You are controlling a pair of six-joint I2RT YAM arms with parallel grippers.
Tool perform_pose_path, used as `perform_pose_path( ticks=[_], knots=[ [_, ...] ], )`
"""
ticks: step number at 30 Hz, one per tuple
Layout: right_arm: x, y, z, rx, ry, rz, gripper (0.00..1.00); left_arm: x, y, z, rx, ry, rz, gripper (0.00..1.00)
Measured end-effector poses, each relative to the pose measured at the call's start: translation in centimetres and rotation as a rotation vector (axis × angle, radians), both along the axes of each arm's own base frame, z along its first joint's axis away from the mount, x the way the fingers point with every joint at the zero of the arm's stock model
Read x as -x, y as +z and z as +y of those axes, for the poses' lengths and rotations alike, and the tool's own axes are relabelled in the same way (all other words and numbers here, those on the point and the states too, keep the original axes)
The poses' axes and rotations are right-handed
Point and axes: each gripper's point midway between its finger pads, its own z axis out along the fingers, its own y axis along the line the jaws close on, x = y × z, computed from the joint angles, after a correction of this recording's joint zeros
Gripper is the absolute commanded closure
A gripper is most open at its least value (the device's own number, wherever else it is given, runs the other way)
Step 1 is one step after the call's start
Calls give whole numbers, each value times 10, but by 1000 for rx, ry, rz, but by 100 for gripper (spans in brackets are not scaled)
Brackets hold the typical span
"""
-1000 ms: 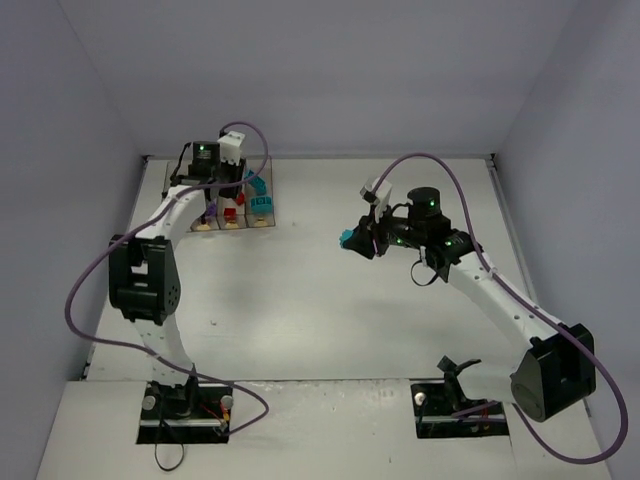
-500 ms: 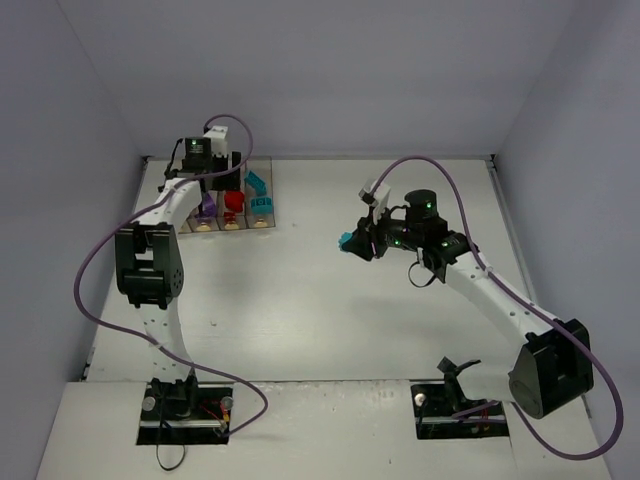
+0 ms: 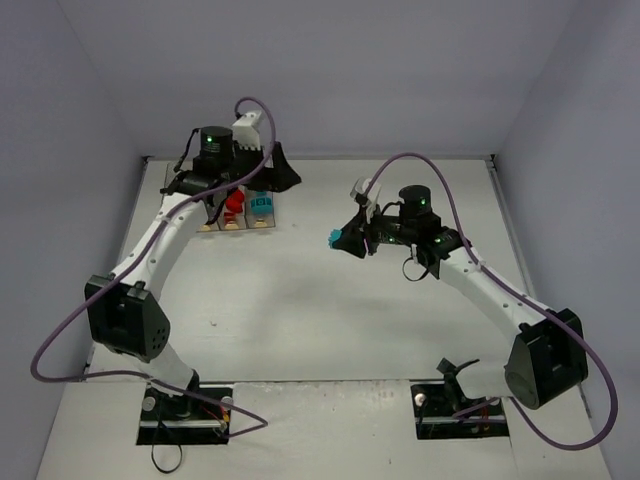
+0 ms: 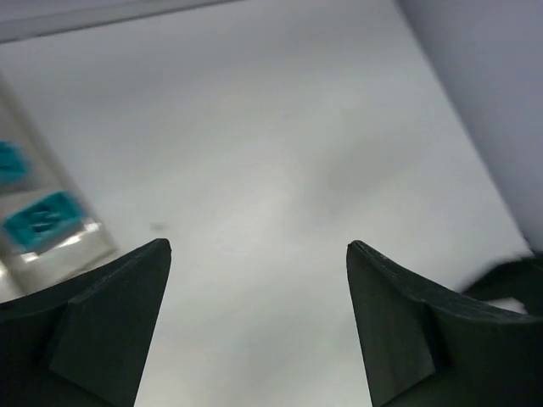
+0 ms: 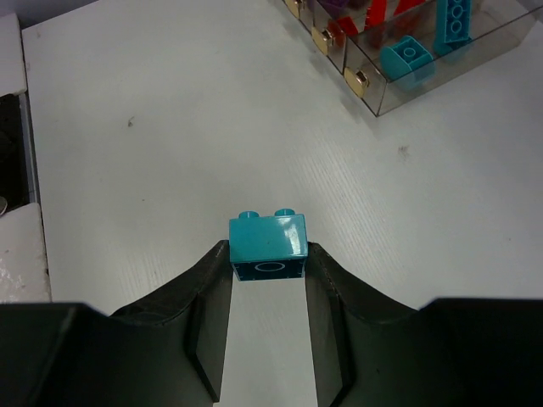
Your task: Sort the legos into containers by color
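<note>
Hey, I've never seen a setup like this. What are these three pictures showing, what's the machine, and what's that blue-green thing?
These are two robot arms bolted to a white table. The wide picture looks down from above and behind them. The other two come from small cameras on each arm's wrist, which is why dark fingers fill the bottom of those views. At the table's far left stands a row of clear bins holding toy bricks, teal in one compartment and red in the next. The right gripper is shut on a teal brick, away from the bins. The left gripper is open and empty, close to the bins.
</note>
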Motion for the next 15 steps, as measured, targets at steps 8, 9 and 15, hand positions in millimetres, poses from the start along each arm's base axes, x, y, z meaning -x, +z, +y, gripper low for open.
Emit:
perform_pose_path(
  ticks=[8, 9, 15],
  knots=[
    [3, 14, 7, -11, 82, -82, 96, 102, -3, -85, 183, -367, 218, 22],
    [4, 14, 7, -9, 88, -90, 96, 111, -10, -88, 192, -383, 262, 22],
    [4, 15, 8, -4, 109, -121, 95, 146, -25, -105, 252, -448, 431, 23]
  ],
)
